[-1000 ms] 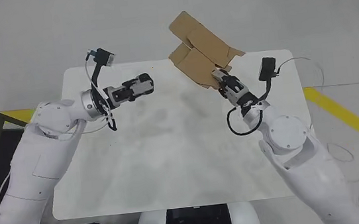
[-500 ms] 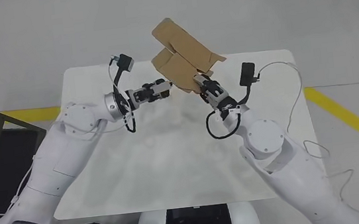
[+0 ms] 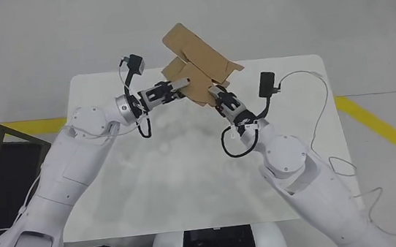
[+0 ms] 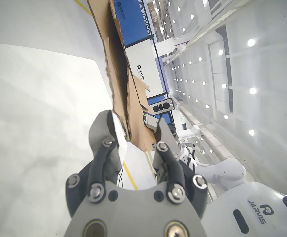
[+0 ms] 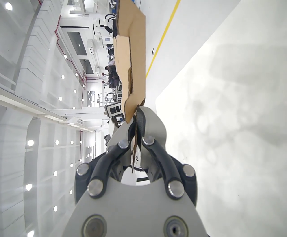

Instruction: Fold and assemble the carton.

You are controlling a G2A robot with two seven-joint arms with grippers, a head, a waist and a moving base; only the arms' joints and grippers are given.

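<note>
The flat brown cardboard carton (image 3: 197, 54) hung in the air over the far edge of the white worktop (image 3: 191, 190). It was not yet opened out, its panels lay against one another, and part of it reached past that edge. The right claw (image 3: 217, 95) was clamped on a lower flap, the board pinched thin between its fingers. The left claw (image 3: 179, 87) stood spread with one finger on either side of the carton's layered lower corner. Neither finger could be seen pressing on it.

The step in hand looked to be a second grip, so that the two arms could work the panels apart. To do it well, the left claw probably needed to slide further onto the corner before closing, so that it bit on solid board and not on the ragged rim. It should also have met the panel squarely, since a slanted pinch would likely crease the board off its fold line. The right grip had to hold firm meanwhile, as it alone carried the carton.

The two wrists sat close together, so any spreading pull had to go outward — away from each other. The better room lay toward the robot, over the middle of the worktop. Beyond the far edge, a slipped carton would likely have dropped to the floor.
</note>
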